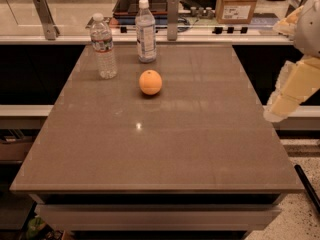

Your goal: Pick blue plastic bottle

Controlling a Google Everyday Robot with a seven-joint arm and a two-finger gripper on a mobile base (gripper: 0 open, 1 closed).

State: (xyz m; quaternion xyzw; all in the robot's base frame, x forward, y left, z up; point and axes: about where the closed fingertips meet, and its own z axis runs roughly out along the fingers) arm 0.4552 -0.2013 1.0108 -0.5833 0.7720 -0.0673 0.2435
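Nothing is picked yet: the blue plastic bottle (145, 31) stands upright, untouched, near the worktop's (200, 149) far edge. The tool (280, 106) hangs beyond the right edge, well apart. It is spread, not pressed together.

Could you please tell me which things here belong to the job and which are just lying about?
Job: blue plastic bottle, upright at the far end of the table; gripper, off the right edge, away from the bottle.
Lying about: clear ribbed bottle; orange; cardboard box behind.
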